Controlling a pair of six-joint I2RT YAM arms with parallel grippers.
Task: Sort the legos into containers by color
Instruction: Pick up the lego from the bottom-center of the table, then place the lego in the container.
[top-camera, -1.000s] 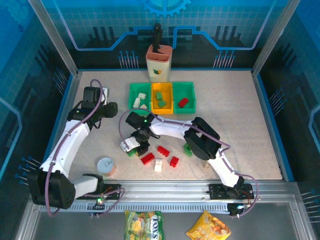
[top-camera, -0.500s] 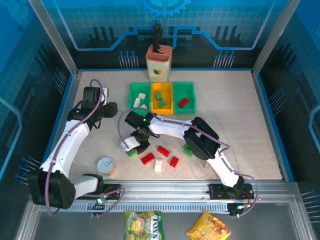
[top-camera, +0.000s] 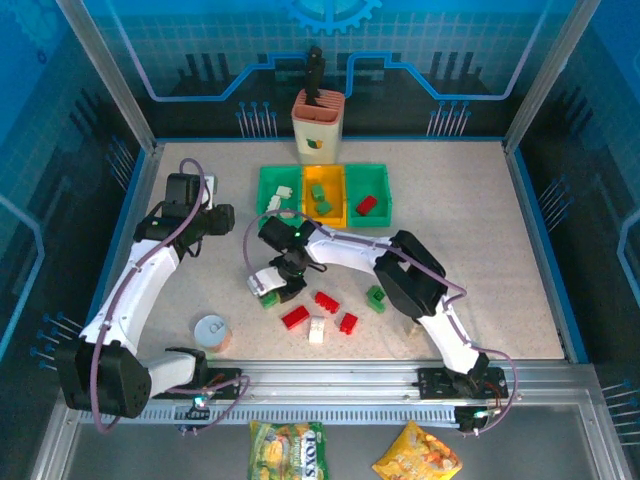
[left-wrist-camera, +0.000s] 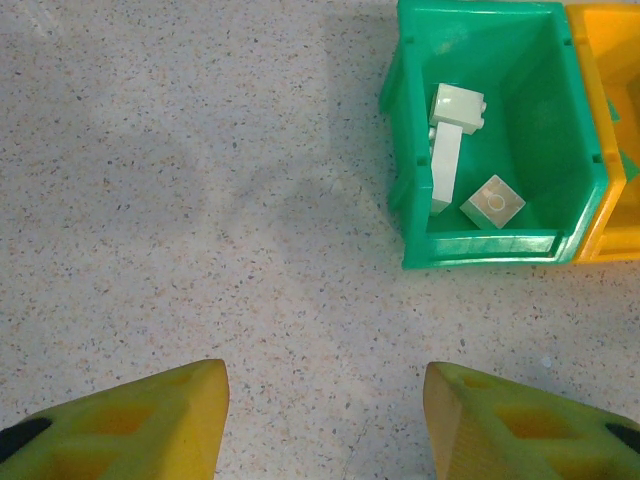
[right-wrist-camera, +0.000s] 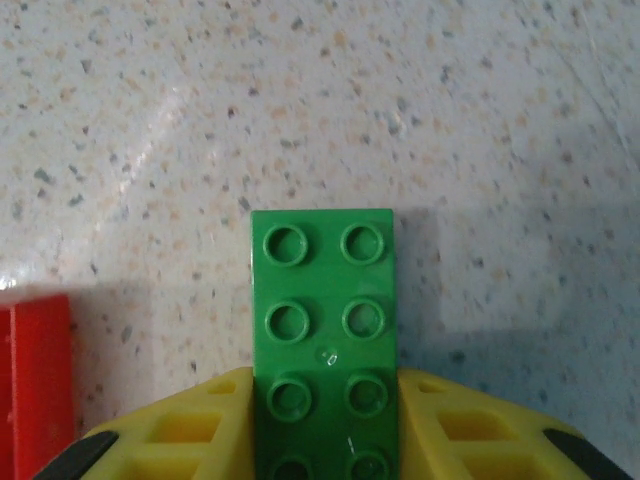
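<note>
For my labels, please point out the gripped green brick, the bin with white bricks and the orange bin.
green brick (right-wrist-camera: 322, 300), right wrist view, studded top.
green bin (left-wrist-camera: 490, 248), left wrist view, lower wall.
orange bin (top-camera: 324, 218), top view, front wall.

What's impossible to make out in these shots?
Right wrist view: near end of the green brick, cut off by the bottom edge, in the right gripper.
Right wrist view: most of the red brick, past the left edge.
Left wrist view: most of the yellow-orange bin, past the right edge.
</note>
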